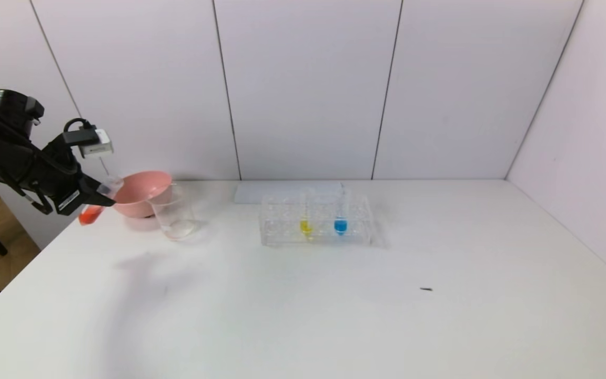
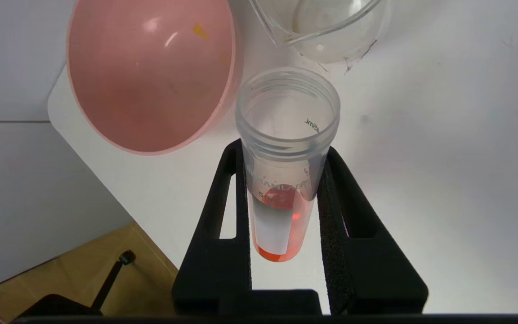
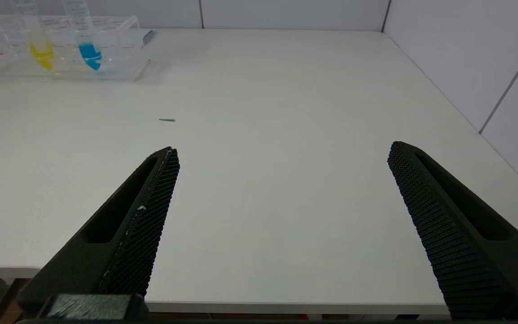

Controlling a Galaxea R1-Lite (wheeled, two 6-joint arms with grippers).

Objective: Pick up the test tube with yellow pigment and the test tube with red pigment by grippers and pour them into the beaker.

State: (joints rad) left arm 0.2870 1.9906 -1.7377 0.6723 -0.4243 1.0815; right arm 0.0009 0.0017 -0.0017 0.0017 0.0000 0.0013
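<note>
My left gripper [image 1: 99, 193] is shut on the test tube with red pigment [image 1: 92, 210], held tilted above the table's left edge, left of the pink bowl; in the left wrist view the tube [image 2: 286, 171] sits between the black jaws, the gripper [image 2: 281, 153] closed on it. The clear beaker [image 1: 174, 213] stands right of the bowl and looks empty; its rim shows in the left wrist view [image 2: 317, 27]. The test tube with yellow pigment [image 1: 306, 223] stands in the clear rack [image 1: 355, 231], also in the right wrist view [image 3: 41, 49]. My right gripper [image 3: 281, 153] is open over the table's near edge.
A pink bowl [image 1: 142, 192] stands just left of the beaker, also in the left wrist view [image 2: 151, 76]. A blue-liquid tube [image 1: 340, 223] stands beside the yellow one. A small dark speck [image 1: 426, 289] lies on the white table. A white sheet [image 1: 261, 190] lies behind the rack.
</note>
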